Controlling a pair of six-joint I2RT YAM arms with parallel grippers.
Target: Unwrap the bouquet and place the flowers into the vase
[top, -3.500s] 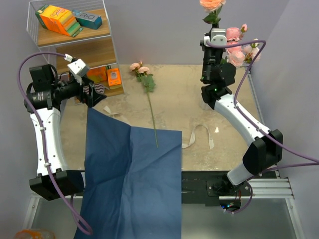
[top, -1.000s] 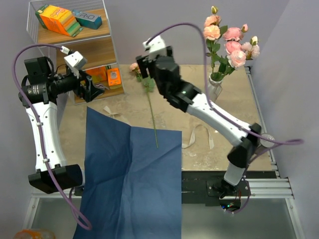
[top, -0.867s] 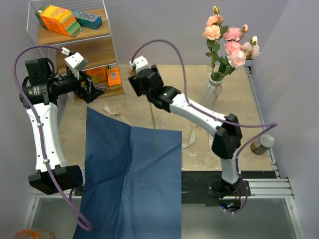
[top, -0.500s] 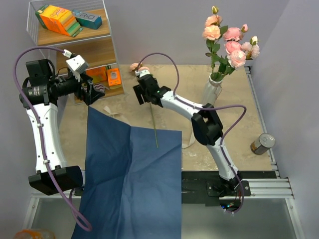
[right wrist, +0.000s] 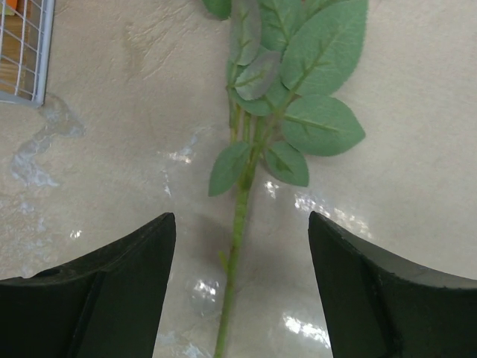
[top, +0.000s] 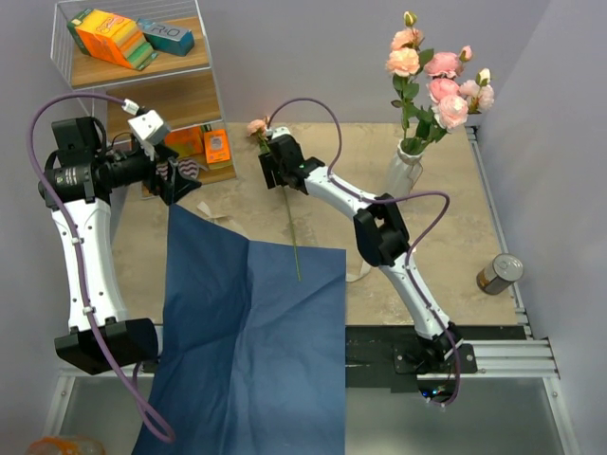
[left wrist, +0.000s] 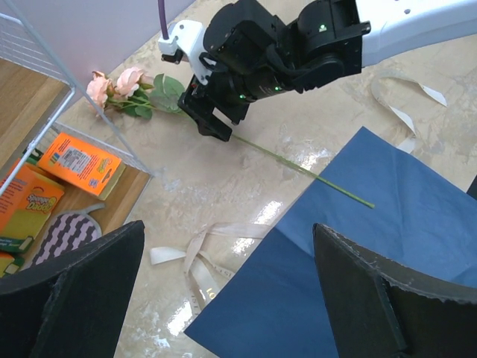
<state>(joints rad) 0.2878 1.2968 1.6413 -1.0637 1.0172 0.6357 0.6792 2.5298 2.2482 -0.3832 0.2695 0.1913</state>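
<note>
Lettering: pale capitals on the teal box [top: 167,37], top tier of the wire rack [top: 161,100] at 10 o'clock of the table [top: 446,218], too small to read. Print on the orange boxes [top: 112,38] beside it and on the orange box [left wrist: 77,159] on the lowest tier is likewise illegible.
Vase [top: 402,172]: white, at 2 o'clock, holding pink roses [top: 432,74].
Loose rose [left wrist: 112,83]: flat on the table near 12 o'clock, blooms by the rack, stem [right wrist: 237,224] running toward 6 o'clock, its tip on the blue paper [top: 251,332].
Blue paper: spread from centre to 7 o'clock, draped over the near edge.
Ribbon [top: 377,260]: cream, loose at 5 o'clock of the stem; a second strip [left wrist: 200,246] by the paper's far corner.
Can [top: 499,273]: metal, at 4 o'clock.
Right gripper [right wrist: 240,291]: low over the stem below the leaves [right wrist: 298,67], jaws apart, one either side, not touching it.
Left gripper [left wrist: 227,298]: at 9 o'clock, jaws wide apart, nothing between them.
</note>
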